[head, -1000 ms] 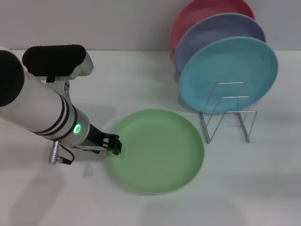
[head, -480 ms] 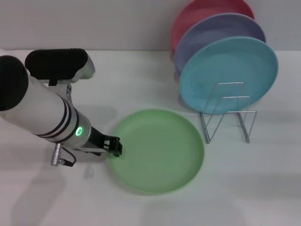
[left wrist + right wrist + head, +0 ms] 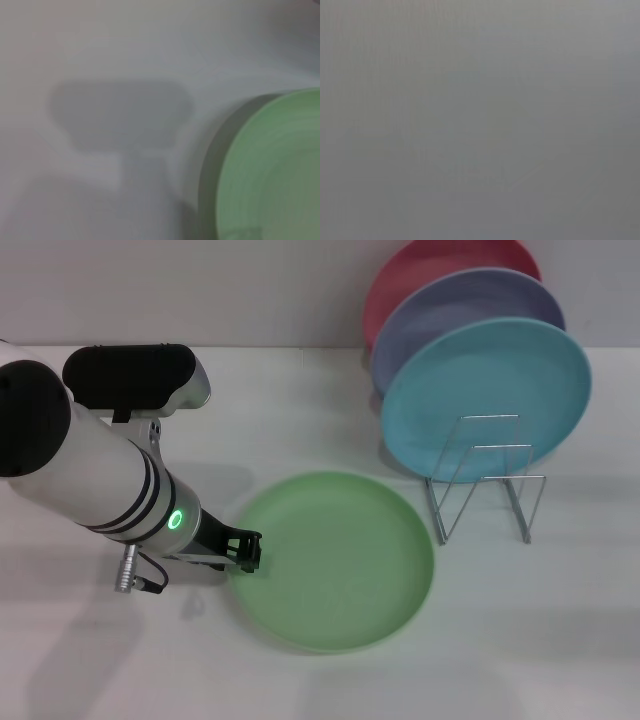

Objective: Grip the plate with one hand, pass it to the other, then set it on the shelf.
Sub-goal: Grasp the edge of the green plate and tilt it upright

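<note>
The plate (image 3: 335, 560) lies flat on the white worktop (image 3: 520, 640), nearest the front edge and about midway between the left and right edges. At its left rim sits the left pincer (image 3: 248, 552), low over the worktop, its black fingertips at the rim; whether they are closed on the rim or merely beside it cannot be told. The left arm runs from there back to the worktop's left edge, a green light glowing on its wrist. The left wrist view shows the plate (image 3: 272, 170) edge close by, with the arm's shadow on the bare worktop (image 3: 125, 60) beside it.

The right pincer is not in sight, and the right wrist view shows only a plain grey field.

Behind and to the right of the plate, apart from it, stands the shelf (image 3: 485, 480), its front wire loops bare. In its rear loops three plates stand on edge, one behind another: a blue plate (image 3: 485, 395) in front, a lavender plate (image 3: 470, 305) behind it, and a pink plate (image 3: 430, 265) nearest the back edge.
</note>
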Motion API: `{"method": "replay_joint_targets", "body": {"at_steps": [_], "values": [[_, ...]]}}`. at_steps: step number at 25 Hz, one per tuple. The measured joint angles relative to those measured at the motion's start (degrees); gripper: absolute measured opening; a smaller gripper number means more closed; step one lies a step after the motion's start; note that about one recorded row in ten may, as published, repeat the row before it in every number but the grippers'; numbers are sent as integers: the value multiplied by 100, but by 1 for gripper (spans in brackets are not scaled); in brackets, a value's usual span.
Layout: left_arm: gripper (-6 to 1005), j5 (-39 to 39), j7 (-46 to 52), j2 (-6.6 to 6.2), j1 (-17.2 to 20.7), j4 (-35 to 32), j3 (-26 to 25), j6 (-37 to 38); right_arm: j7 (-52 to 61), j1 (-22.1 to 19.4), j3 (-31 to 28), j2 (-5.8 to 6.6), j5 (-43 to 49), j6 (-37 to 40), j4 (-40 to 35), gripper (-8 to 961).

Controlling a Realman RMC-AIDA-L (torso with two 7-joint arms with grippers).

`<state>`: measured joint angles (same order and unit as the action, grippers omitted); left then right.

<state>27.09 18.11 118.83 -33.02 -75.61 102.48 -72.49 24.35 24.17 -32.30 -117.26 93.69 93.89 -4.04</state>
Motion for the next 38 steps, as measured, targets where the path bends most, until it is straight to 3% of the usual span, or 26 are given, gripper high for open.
{"method": "replay_joint_targets", "body": {"at_steps": [10,20,38], "values": [[259,-6,-16,0,-44,132,35,49,0,-8,-4,2,0,17,0,579],[236,-1,-45,0,-79,191,35,74,0,-26,-4,2,0,33,0,579],[95,-2,-72,-9,-81,200,37,37,134,-52,-2,2,0,42,-13,580]]}}
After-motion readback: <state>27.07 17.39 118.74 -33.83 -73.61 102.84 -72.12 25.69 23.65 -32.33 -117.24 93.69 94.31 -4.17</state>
